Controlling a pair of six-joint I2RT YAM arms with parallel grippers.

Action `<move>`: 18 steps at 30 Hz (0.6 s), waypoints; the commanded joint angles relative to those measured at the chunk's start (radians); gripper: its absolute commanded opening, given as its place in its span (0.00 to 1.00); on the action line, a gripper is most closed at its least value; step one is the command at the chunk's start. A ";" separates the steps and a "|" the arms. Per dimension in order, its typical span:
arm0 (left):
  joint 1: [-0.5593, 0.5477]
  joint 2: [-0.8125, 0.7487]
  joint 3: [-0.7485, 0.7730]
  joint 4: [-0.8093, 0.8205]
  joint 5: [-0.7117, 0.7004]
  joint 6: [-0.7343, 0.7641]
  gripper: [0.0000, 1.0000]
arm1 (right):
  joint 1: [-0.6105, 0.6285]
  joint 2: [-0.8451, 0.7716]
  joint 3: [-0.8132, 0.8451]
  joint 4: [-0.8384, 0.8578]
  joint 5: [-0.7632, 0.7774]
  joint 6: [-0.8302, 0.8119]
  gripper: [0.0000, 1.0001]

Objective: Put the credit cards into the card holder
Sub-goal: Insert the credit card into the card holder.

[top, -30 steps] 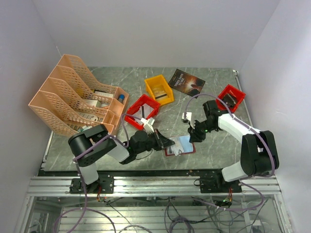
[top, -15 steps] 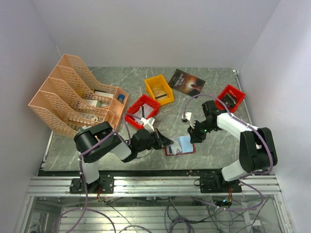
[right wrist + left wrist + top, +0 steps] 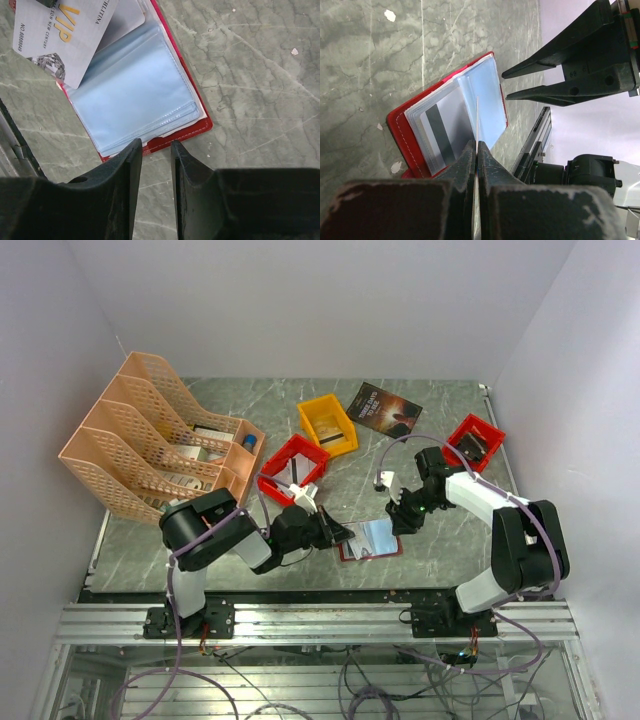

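– What's at the far left?

– A peach file rack stands at the left of the worktop. Just right of it there's a red bin, and a yellow bin behind that.

– And your left arm?

– My left pincer is low over the worktop, clamped tight on a card. On its own wrist camera I see that card edge-on, a thin pale line between the fingers. From the right wrist the face shows, white with gold "VIP" lettering, reaching over the left page of the card holder.

– How does the holder lie?

– It's open flat on the worktop between my two pincers, red cover down and pale blue pockets up. One left-hand pocket seems to hold a striped card, though through the plastic I can't be sure it's fully in. A dark booklet lies well behind.

– And the right side?

– My right pincer hangs over the holder's right edge, fingers a narrow gap apart, gripping nothing. I can't tell whether it touches the cover. A second red bin sits beyond it.
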 commanded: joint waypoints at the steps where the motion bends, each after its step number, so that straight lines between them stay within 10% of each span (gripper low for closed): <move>1: 0.008 0.019 0.018 0.034 0.020 0.022 0.07 | -0.004 0.015 0.020 0.009 0.009 0.009 0.30; 18: 0.027 0.064 0.016 0.127 0.054 0.005 0.07 | -0.004 0.060 0.025 0.009 0.044 0.032 0.31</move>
